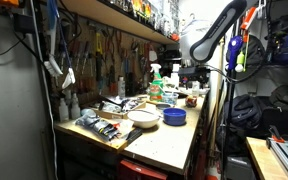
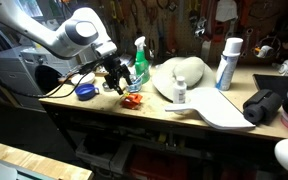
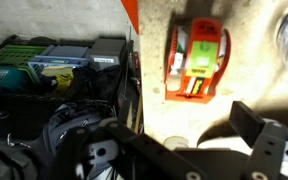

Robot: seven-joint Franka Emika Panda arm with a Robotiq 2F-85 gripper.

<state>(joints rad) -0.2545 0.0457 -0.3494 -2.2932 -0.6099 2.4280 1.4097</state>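
Note:
My gripper [image 2: 117,80] hangs low over the workbench [image 2: 214,118], open and empty. It is just above and beside a small orange object with a green-and-white label [image 2: 132,99]. In the wrist view the orange object [image 3: 196,60] lies flat on the pale bench top, beyond the spread fingers [image 3: 179,130], and nothing is between them. In an exterior view the gripper [image 1: 191,78] is over the far end of the bench. A blue bowl [image 2: 85,92] sits close beside the gripper, and a green spray bottle [image 2: 141,60] stands just behind it.
A white bowl [image 1: 143,118] and the blue bowl [image 1: 174,116] sit mid-bench. A white domed object [image 2: 179,75], a small white bottle [image 2: 180,92], a tall white can [image 2: 227,62] and a black roll [image 2: 267,105] stand along the bench. Green boxes [image 3: 44,62] lie past the bench edge.

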